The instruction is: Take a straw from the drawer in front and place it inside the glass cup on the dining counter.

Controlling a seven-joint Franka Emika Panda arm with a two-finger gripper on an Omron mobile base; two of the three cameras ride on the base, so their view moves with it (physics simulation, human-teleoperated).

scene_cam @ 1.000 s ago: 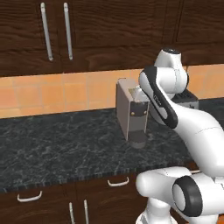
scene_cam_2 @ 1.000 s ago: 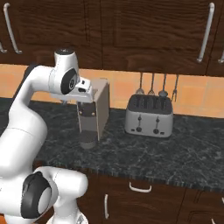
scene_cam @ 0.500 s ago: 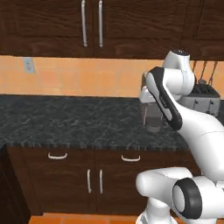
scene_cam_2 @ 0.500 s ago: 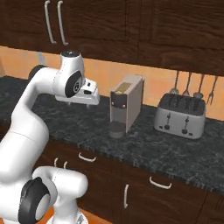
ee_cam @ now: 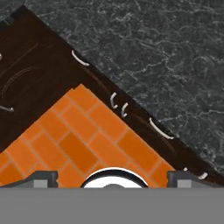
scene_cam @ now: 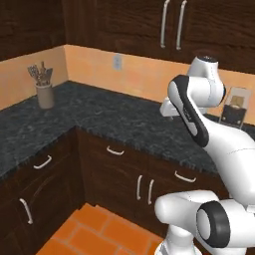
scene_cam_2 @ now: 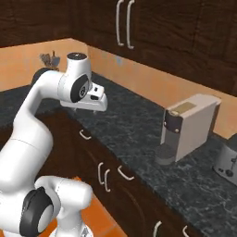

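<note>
**Straw:** location undetermined. Judged to lie shut away in a drawer, so its long axis cannot be told.

**Drawer fronts** (scene_cam: 112, 145): dark brown, all closed, in a row directly beneath the edge of the table (scene_cam: 99, 115). Each carries 1 of the curved silver handles (scene_cam: 115, 151). Which front is the task's cannot be told.

**Pincer** (ee_cam: 113, 178): spread wide, tips far apart, nothing between them. It hangs above the table's front edge, facing down at the cabinet fronts and the orange tiled floor (scene_cam: 94, 230).

**Governing relation:** judged from the hand view, the drawer row lies below the pincer and under the table's lip. The robot has 1 arm, so there is no choice of hand. A descent and a turn toward a handle look needed before any pull.

**Surroundings, placed from the table:**
- Utensil crock (scene_cam: 45, 94) at the far left corner on top.
- Coffee machine (scene_cam_2: 185, 130) on top, toward the right.
- Toaster (scene_cam_2: 227, 162) beyond the coffee machine.
- Tall cabinet doors (scene_cam: 199, 25) above the table.
</note>
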